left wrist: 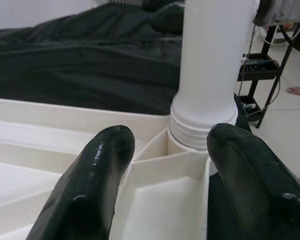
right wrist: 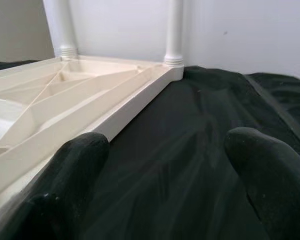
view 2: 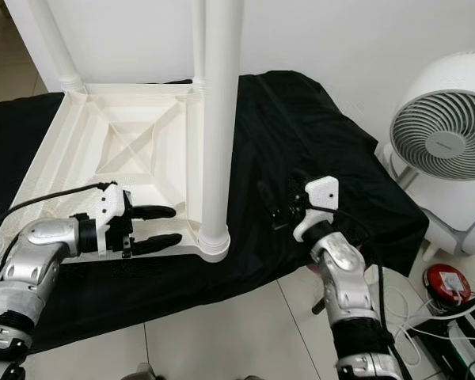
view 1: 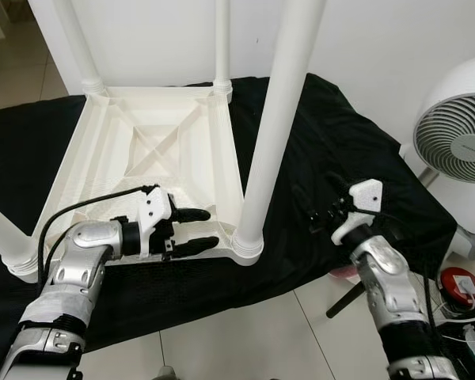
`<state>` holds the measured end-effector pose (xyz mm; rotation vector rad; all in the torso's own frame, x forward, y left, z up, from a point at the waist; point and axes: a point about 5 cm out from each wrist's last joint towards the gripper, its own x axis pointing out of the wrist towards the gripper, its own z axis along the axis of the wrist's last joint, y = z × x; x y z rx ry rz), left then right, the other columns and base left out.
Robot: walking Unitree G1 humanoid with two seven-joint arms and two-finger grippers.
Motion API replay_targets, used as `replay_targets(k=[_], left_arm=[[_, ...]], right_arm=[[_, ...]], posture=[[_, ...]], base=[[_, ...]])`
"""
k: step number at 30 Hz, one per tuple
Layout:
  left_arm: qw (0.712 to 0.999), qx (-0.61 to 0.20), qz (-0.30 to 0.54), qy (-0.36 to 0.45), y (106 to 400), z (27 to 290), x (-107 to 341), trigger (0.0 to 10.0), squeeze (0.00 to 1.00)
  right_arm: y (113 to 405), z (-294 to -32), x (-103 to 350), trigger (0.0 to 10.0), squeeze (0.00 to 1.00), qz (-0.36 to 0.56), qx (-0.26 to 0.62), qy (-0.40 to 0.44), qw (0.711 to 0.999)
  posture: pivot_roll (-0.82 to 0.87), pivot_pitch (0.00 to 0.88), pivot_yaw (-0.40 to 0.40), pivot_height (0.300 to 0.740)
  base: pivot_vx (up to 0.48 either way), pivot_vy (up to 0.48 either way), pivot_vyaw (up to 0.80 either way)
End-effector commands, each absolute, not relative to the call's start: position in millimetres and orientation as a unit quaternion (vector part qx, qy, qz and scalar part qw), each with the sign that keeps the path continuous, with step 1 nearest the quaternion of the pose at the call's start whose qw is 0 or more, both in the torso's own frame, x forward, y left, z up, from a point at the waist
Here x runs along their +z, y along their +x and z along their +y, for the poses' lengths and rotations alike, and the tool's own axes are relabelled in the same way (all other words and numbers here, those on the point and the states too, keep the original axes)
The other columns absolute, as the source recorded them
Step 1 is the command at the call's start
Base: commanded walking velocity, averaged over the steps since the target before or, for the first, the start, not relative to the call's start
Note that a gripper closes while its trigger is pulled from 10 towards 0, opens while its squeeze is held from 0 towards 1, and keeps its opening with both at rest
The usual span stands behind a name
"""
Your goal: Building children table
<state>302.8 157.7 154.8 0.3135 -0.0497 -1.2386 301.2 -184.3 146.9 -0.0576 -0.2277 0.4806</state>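
A white plastic children's table [view 1: 154,150] lies upside down on a black cloth [view 1: 324,158], its ribbed underside facing up. White legs stand in its corner sockets; the nearest leg [view 1: 273,119] rises at the front right corner. My left gripper [view 1: 199,229] is open, its fingers [left wrist: 90,185] straddling the front rim just left of that leg's socket [left wrist: 200,125]. My right gripper [view 1: 317,215] hovers open over the cloth, right of the table, holding nothing. Its wrist view looks along the table's right rim [right wrist: 120,112].
A white floor fan [view 1: 459,134] stands at the right, with a red round device [view 1: 461,285] and cables on the tiled floor below it. A white wall runs behind the table. The cloth's front edge hangs above pale tiles [view 1: 245,332].
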Motion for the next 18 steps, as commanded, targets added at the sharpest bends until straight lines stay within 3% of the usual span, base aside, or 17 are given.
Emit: replay_targets(k=[1, 2, 3, 6, 9, 12, 13, 18], left_arm=[[0.848, -0.511, -0.029, 0.135, 308, 162, 156, 10.0, 0.00], [0.853, -0.503, -0.033, 0.136, 309, 162, 157, 10.0, 0.00], [0.862, -0.487, -0.037, 0.136, 308, 164, 158, 10.0, 0.00], [0.868, -0.475, -0.039, 0.136, 308, 165, 159, 10.0, 0.00], [0.889, -0.439, -0.046, 0.120, 303, 173, 163, 10.0, 0.00], [0.894, -0.430, -0.044, 0.115, 301, 175, 163, 10.0, 0.00], [0.901, -0.421, -0.039, 0.102, 295, 177, 163, 10.0, 0.00], [0.916, -0.394, -0.043, 0.068, 291, 175, 164, 10.0, 0.00]], right_arm=[[299, -187, 147, 10.0, 1.00, -0.109, 0.243, -0.024, 0.964], [297, -186, 145, 10.0, 1.00, -0.100, 0.260, -0.030, 0.960], [292, -184, 143, 10.0, 0.00, -0.082, 0.300, -0.038, 0.950], [288, -182, 141, 10.0, 0.00, -0.070, 0.327, -0.042, 0.941], [276, -178, 139, 10.0, 0.00, -0.031, 0.414, -0.062, 0.908], [273, -176, 139, 10.0, 0.00, -0.020, 0.442, -0.065, 0.895], [269, -175, 140, 10.0, 0.00, -0.010, 0.478, -0.074, 0.875], [273, -171, 144, 10.0, 0.00, -0.008, 0.510, -0.091, 0.855]], posture=[[-0.04, 0.068, -0.011, 0.740], [-0.04, 0.067, -0.008, 0.740], [-0.04, 0.062, -0.004, 0.740], [-0.04, 0.062, -0.004, 0.740], [-0.04, 0.053, -0.002, 0.740], [-0.04, 0.045, 0.000, 0.740], [-0.03, 0.033, -0.003, 0.740], [-0.01, 0.022, -0.012, 0.740]], base=[[0.000, 0.000, 0.00], [0.000, 0.000, 0.00], [0.000, 0.000, 0.00], [0.000, 0.000, 0.00], [0.000, 0.000, 0.00], [0.000, 0.000, 0.00], [0.000, 0.000, 0.00], [0.000, 0.000, 0.00]])
